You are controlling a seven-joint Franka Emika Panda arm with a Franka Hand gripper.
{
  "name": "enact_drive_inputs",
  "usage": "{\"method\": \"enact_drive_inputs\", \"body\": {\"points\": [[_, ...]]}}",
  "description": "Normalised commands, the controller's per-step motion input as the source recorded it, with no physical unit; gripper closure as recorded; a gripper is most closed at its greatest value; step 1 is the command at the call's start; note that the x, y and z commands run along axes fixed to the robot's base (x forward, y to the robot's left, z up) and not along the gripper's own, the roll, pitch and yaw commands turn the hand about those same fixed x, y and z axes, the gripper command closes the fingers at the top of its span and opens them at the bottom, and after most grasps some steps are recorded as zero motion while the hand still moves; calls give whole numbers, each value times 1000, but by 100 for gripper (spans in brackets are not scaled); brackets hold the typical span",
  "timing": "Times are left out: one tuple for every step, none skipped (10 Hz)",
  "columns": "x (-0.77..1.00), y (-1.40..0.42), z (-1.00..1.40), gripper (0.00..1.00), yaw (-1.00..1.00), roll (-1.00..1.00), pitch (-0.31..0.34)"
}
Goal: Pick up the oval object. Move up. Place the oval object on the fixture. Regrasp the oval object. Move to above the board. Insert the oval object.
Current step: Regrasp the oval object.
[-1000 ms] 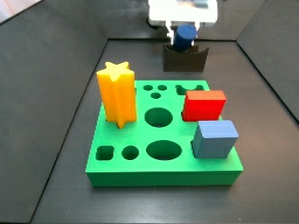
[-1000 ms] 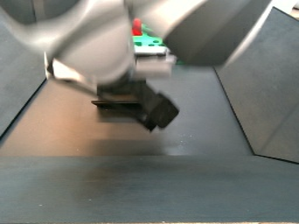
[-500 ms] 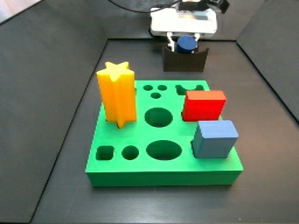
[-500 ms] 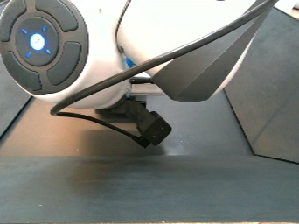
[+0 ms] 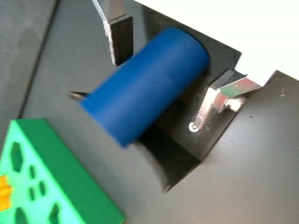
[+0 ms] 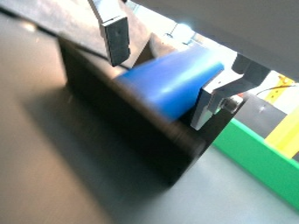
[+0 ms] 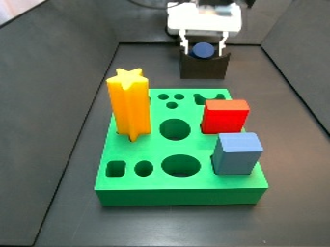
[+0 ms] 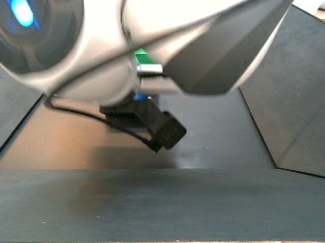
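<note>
A deep blue, smooth oval peg [image 5: 149, 86] lies on its side in the curved notch of a small dark grey-black fixture block [image 5: 187, 157]. In both wrist views the gripper [image 5: 170, 72] is placed around the peg: two flat silver finger plates [image 5: 118, 35] stand one on each side of it, with a visible gap between each plate and the blue surface, so the jaws are spread and hold nothing. The peg's rounded end face points toward the camera in a side view [image 6: 173, 79], resting along the top of the fixture [image 6: 128, 122].

In a side view, the fixture [image 7: 204, 66] sits on the dark floor at about twelve o'clock, just beyond the far edge of a thick bright green square board [image 7: 180, 188] with round and square holes. The white gripper [image 7: 203, 45] hangs directly above the fixture, its fingers straddling the blue peg [image 7: 203, 49]. On the board stand a tall orange-yellow star-shaped column [image 7: 127, 101] at nine o'clock, a red block [image 7: 226, 116] at two o'clock and a paler grey-blue cube [image 7: 238, 152] at four o'clock.

In a side view from the opposite end, the robot's large white and grey arm body [image 8: 114, 47] fills the upper part, blurred; the dark fixture [image 8: 150, 123] shows beneath it.
</note>
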Motion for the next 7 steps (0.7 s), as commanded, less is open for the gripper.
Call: {"method": "enact_drive_inputs", "body": {"points": [[-26,-1,1000,0,-36,51,79],[-33,1,1000,0,-43,54,70],[-35,3,947,0,-47,52,69],[-28,5,700,0,-48,53,61],[-26,4,450,0,-48,54,55],[-28,5,260,0,-50,56,48],[-84,-957,1000,0,34,1000,42]]}}
